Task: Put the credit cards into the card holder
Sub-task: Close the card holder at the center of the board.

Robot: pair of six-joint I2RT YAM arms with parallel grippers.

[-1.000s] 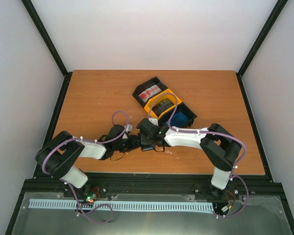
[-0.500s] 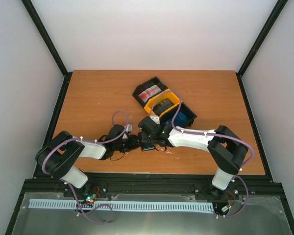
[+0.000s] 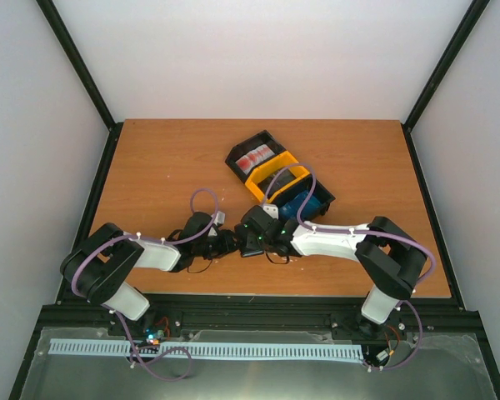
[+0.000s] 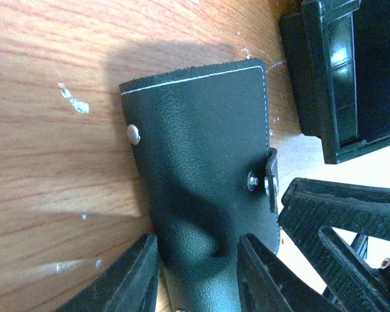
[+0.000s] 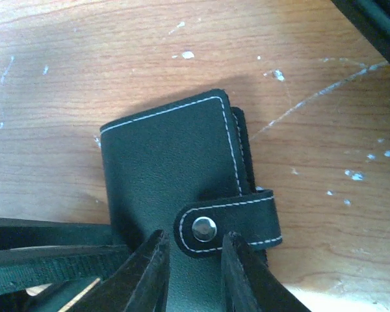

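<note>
The small black folding leather card holder point(image 5: 162, 169) lies flat on the wooden table point(image 3: 150, 167), near its front edge, shut, with its short clasp tab point(image 5: 247, 218) unsnapped and standing up off a metal stud point(image 5: 205, 228). The left gripper point(image 4: 198, 260) has its fingers clenched on one end of it, and the soft cover puckers between them. The right gripper point(image 5: 194, 250) has its fingers parted on either side of the stud, with nothing pinched.

The holder looks light and pliable, so it will likely buckle or slide unless it is pinned. The free end of the tab seems the best place to pull.

The thin plastic credit cards should be stiff, slick and hard to lift off a flat floor, so an edge grip suits them.

By count there is one holder and three joined bins point(image 3: 256, 180): black, yellow, black. Red-and-white cards point(image 3: 254, 157) sit in the far bin, their number unclear. At least one bright blue card point(image 3: 300, 202) lies in the near bin.
</note>
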